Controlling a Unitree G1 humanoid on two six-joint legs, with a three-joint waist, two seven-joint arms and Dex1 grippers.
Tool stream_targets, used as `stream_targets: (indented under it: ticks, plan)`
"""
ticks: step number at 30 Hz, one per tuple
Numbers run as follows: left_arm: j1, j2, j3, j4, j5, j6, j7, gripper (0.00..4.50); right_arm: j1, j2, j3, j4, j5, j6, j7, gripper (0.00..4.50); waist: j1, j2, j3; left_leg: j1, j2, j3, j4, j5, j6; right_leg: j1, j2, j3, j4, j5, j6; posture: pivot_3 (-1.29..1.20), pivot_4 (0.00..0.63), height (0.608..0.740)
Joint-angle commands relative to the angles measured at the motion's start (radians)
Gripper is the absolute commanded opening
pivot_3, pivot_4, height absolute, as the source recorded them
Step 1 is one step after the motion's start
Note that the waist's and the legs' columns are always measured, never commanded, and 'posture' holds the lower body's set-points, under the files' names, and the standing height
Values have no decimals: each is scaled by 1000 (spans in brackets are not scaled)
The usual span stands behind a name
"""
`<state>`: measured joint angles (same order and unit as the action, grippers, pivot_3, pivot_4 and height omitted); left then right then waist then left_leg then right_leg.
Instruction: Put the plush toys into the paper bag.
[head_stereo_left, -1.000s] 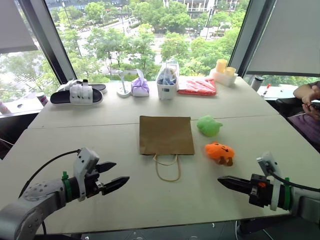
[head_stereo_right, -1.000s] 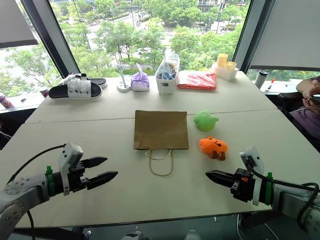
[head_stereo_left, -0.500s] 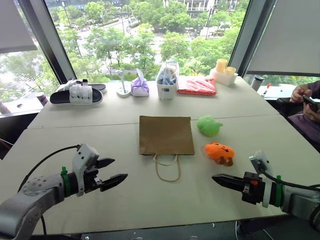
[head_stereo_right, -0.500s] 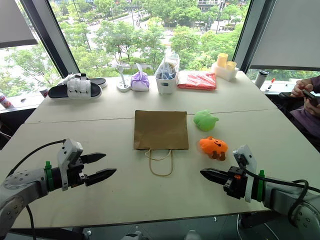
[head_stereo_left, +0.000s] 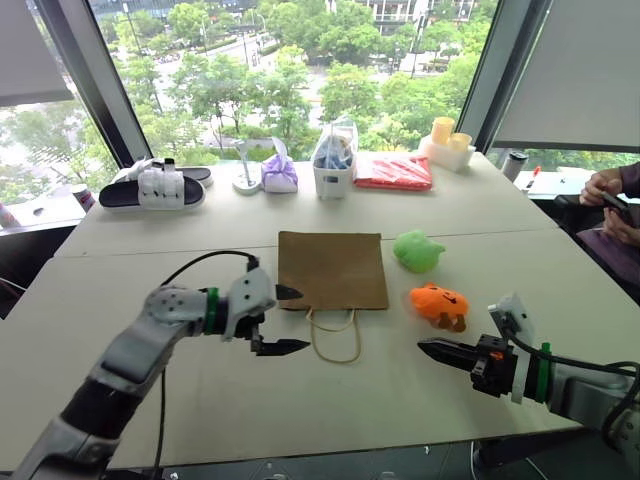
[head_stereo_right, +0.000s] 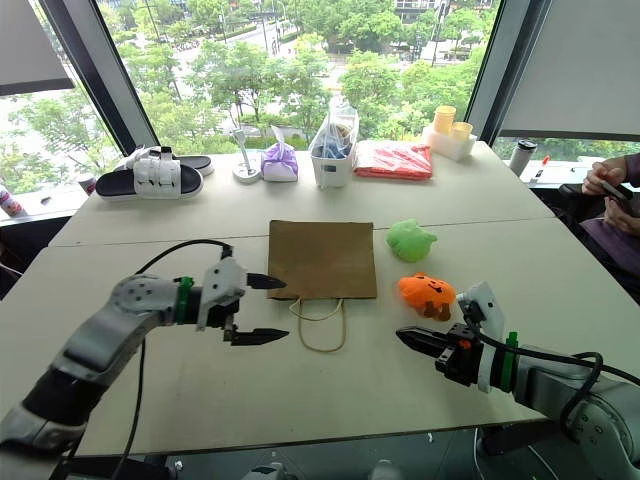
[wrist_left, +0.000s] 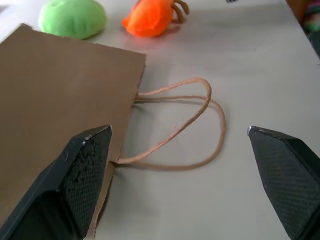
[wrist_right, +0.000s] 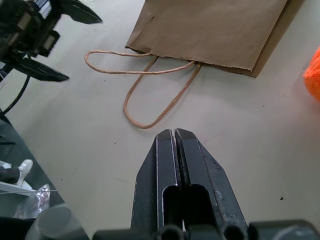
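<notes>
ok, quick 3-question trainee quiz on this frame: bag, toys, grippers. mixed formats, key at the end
1. True or false: the paper bag stands upright with its mouth open.
2. Which gripper is open? A) left gripper B) right gripper C) both
3. Fill in: the bag's handles lie on the table, pointing ______ the robot.

Context: the green plush toy and the orange plush toy both sit on the table to the right of the bag, neither held.

Key
1. False: it lies flat.
2. A: the left gripper is spread wide near the bag's handle end; the right is shut and empty.
3. toward
</notes>
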<state>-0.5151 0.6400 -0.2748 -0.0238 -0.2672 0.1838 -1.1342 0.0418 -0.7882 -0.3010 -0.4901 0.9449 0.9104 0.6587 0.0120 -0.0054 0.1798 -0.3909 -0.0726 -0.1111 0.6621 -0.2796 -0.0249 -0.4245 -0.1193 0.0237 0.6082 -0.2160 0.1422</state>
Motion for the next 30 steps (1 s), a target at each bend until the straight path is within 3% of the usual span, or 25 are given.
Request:
stream_targets:
  ticks: [1, 4, 10, 11, 14, 17, 21, 30]
  plan:
    - [-85, -82, -56, 202, 84, -178, -48, 4218, 7, 16, -31, -66, 7, -16, -40, 0, 0, 0, 0, 0, 0, 0, 0, 0, 0, 0, 0, 0, 0, 1, 3, 0, 150, 740]
    - [-159, -165, -80, 384, 139, -308, -56, 3167, 36, 30, -42, -103, 14, -15, -69, 0, 4, -1, 0, -1, 0, -1, 0, 0, 0, 0, 0, 0, 0, 2, 3, 0, 150, 740]
    - [-230, -240, -64, 516, 163, -390, -70, 178, 53, 66, -22, -158, 23, -15, -123, 0, -1, -1, 1, -1, 0, -1, 0, 0, 0, 0, 0, -1, 0, 2, 3, 0, 150, 740]
    - [-239, -250, -51, 511, 149, -366, -67, 30, 40, 77, -4, -164, 20, -16, -134, 0, -2, -1, 1, 0, 0, -1, 0, 0, 0, 0, 0, 0, 1, 2, 3, 0, 150, 740]
    - [-272, -288, 16, 482, 86, -242, -22, 30, -7, 117, 63, -174, -23, -45, -171, 0, 0, -1, 1, 0, 0, -1, 1, 0, 0, 0, 0, -1, 2, 2, 3, 0, 150, 740]
    - [-327, -336, 127, 423, -32, -14, 74, 30, -122, 233, 207, -144, -175, -113, -293, 0, -4, -3, 2, 0, 0, -2, 2, 0, 0, 0, 0, -1, 3, 2, 3, 0, 150, 740]
    - [-327, -366, 199, 303, -140, 217, 148, 30, -210, 349, 340, -95, -299, -166, -353, 0, -9, -2, 1, 0, 0, -4, 2, 0, 0, -1, 1, -1, 5, 1, 4, 0, 150, 740]
    - [-299, -411, 268, 110, -283, 499, 287, 30, -381, 447, 455, 132, -513, -280, -356, 0, -24, -2, 1, 0, -1, -4, 1, 1, -2, -2, 1, -1, 5, 1, 4, 0, 150, 740]
